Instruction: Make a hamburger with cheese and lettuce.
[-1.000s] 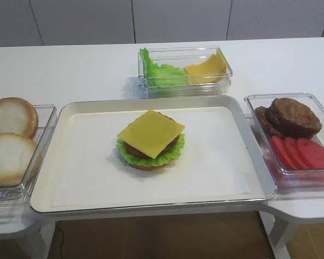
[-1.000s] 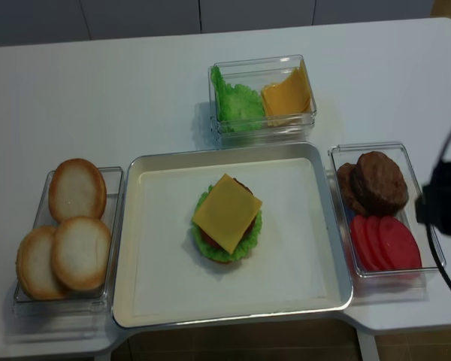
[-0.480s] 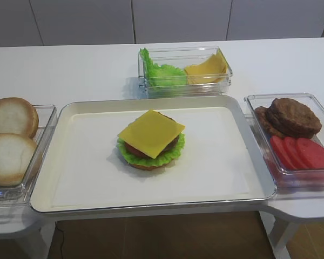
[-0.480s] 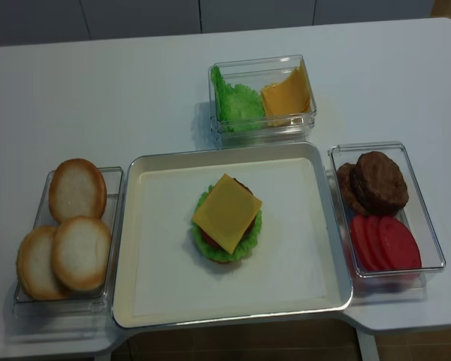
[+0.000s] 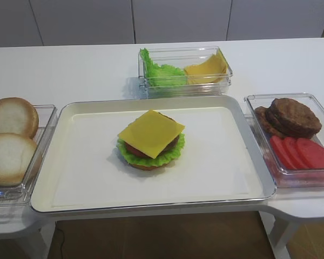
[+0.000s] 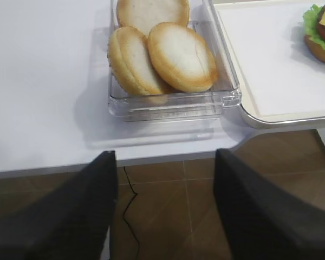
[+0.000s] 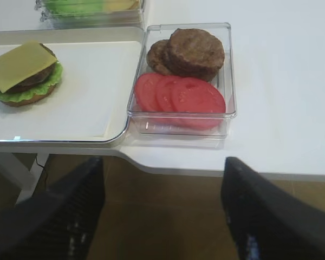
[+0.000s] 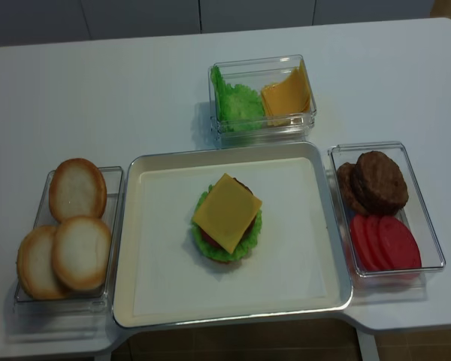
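Yellow cheese (image 5: pixel 151 133) squarely atop the hamburger (image 5: pixel 150 147) mid-tray (image 5: pixel 70 162), ready for a bun; spare lettuce (image 5: pixel 157 71) binned behind. Right gripper (image 7: pixel 162 216) and left gripper (image 6: pixel 165 211) spread wide, empty, parked off-table.

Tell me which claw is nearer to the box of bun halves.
Left. The left claw hangs open just off the table edge before the box of bun halves; the right claw hangs open before the tomato box.

left tool (image 6: pixel 165 211): jaws spread, empty, off the tabletop (image 6: pixel 43 81) edge | right tool (image 7: pixel 162 216): jaws spread, empty, off the tabletop edge
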